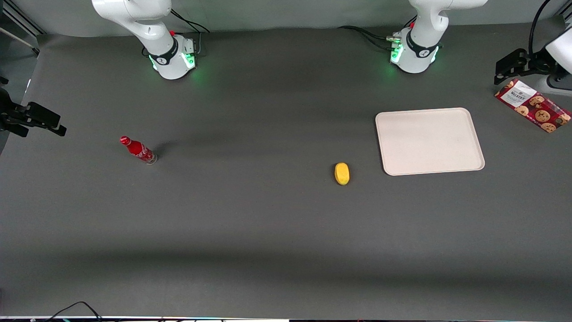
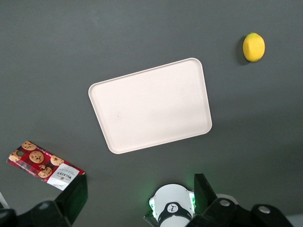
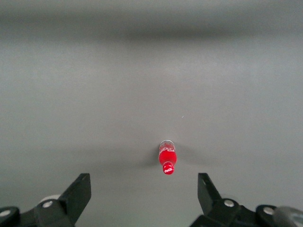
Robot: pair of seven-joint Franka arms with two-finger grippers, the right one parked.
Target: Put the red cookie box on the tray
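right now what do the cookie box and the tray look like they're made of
The red cookie box looks like printed cardboard: flat faces, cookie pictures, white label. The tray looks like matte cream plastic, going by its smooth rounded rim, though that is uncertain. The gripper is open, beside the box.

One box (image 1: 534, 106), tray (image 1: 429, 141), bottle (image 1: 137, 150), lemon (image 1: 342, 173)

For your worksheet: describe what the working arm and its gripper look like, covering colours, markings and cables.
The working arm is glossy white with a black band and green lights at its base, where black cables plug in. Its gripper, black with two angular fingers spread open, hangs above the red cookie box, beside the tray.
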